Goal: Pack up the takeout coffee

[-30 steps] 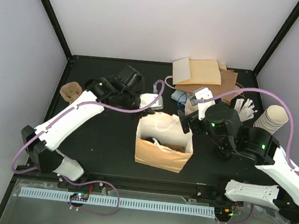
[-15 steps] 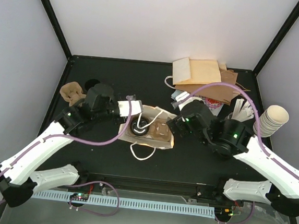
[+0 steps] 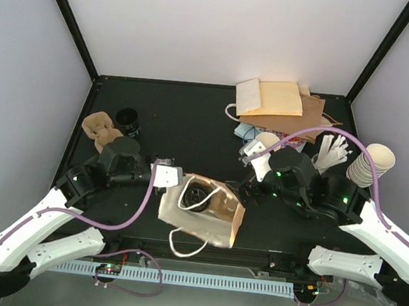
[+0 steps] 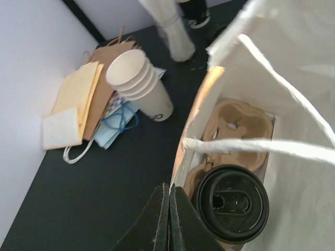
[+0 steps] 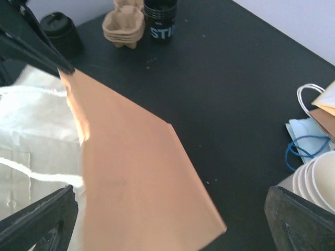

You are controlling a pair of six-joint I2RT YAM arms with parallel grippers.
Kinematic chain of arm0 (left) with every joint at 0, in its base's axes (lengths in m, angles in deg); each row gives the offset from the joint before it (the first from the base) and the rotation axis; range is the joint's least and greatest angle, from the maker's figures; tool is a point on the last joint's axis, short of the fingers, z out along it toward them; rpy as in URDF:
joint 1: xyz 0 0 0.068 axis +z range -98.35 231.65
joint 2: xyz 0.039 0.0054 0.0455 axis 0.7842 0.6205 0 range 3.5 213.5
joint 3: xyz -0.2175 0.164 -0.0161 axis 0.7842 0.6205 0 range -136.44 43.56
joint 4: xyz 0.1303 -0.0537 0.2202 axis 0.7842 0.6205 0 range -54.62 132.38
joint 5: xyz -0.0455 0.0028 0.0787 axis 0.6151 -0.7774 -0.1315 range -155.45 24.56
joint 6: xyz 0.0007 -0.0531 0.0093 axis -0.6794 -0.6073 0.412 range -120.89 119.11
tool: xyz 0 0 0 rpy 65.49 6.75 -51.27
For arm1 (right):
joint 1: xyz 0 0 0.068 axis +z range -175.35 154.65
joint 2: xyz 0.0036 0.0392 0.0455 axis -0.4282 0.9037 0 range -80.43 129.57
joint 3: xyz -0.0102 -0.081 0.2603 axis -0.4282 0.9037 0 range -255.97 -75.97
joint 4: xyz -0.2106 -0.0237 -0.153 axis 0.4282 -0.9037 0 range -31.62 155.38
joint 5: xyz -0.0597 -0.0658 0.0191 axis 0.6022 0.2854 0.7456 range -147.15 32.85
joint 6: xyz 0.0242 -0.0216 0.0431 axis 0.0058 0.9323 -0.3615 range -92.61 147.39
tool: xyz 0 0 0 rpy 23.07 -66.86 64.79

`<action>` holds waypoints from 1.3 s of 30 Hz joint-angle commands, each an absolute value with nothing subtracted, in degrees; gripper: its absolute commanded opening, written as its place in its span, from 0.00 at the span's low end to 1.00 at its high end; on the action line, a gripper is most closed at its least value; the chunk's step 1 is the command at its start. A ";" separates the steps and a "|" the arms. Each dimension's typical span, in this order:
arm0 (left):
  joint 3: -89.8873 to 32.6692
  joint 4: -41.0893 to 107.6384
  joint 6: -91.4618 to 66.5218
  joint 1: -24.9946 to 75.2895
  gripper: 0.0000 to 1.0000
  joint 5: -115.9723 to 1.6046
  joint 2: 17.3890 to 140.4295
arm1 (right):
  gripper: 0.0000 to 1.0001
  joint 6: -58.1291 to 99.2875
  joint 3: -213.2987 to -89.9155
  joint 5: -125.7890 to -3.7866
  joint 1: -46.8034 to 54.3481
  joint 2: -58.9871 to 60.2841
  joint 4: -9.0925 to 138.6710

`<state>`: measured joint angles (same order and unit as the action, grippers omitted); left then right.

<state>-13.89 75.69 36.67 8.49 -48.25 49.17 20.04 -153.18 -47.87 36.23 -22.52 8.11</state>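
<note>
The brown paper bag [image 3: 216,222] stands open near the table's front edge. The takeout coffee [image 3: 196,195] sits inside it, its black lid up, on a brown pulp tray [image 4: 238,120]; the lid fills the lower left wrist view [image 4: 231,204]. My left gripper [image 3: 171,178] is shut on the bag's left rim [image 4: 184,172], the fingers [image 4: 159,219] pressed together. My right gripper [image 3: 248,191] is open at the bag's right side. In the right wrist view the bag's brown wall [image 5: 136,172] lies between its wide-spread fingers [image 5: 39,222].
A black cup [image 3: 128,121] and stacked pulp trays [image 3: 99,131] stand at the back left. Flat paper bags [image 3: 277,102] lie at the back, a blue mask [image 4: 118,119] beside them. Lidless cream cup stacks stand at the right [image 3: 372,164] and centre right [image 4: 141,83].
The bag has shifted toward the near edge, and both grippers have moved with it. The left gripper stays on its left rim. The right gripper stays at its right side.
</note>
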 commanded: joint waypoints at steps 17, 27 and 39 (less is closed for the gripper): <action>-11.23 81.14 31.92 3.48 0.02 -46.76 47.08 | 1.00 19.56 -152.18 -45.19 35.90 -23.89 13.59; -17.53 75.98 21.40 7.25 0.02 -67.47 54.57 | 1.00 14.65 -155.43 -30.46 35.80 -23.31 9.80; -32.11 71.26 10.45 27.23 0.02 -54.98 72.09 | 1.00 10.82 -159.94 -27.78 35.82 -21.63 3.69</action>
